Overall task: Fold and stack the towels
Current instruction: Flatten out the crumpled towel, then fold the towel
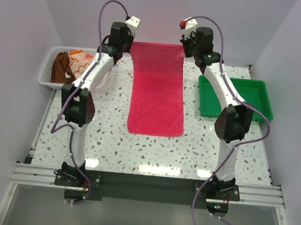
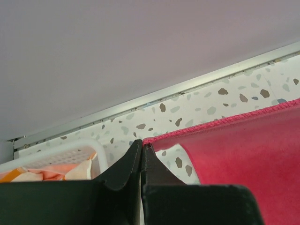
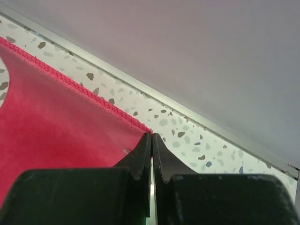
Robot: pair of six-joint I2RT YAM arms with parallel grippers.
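A hot pink towel (image 1: pixel 158 89) hangs stretched from the far end of the table down to its middle, its near edge lying on the tabletop. My left gripper (image 1: pixel 128 43) is shut on its far left corner (image 2: pixel 149 140). My right gripper (image 1: pixel 186 48) is shut on its far right corner (image 3: pixel 146 129). Both corners are held above the table near the back wall. A dark brown towel (image 1: pixel 61 67) and an orange towel with white flowers (image 1: pixel 81 60) lie crumpled in the white mesh basket (image 1: pixel 47 78) at the far left. No salmon pink towel shows.
A green plastic tray (image 1: pixel 236 98) stands at the right, beside my right arm. The basket rim (image 2: pixel 56 152) is just left of my left fingers. A metal rail (image 3: pixel 197 117) runs along the table's far edge under the back wall.
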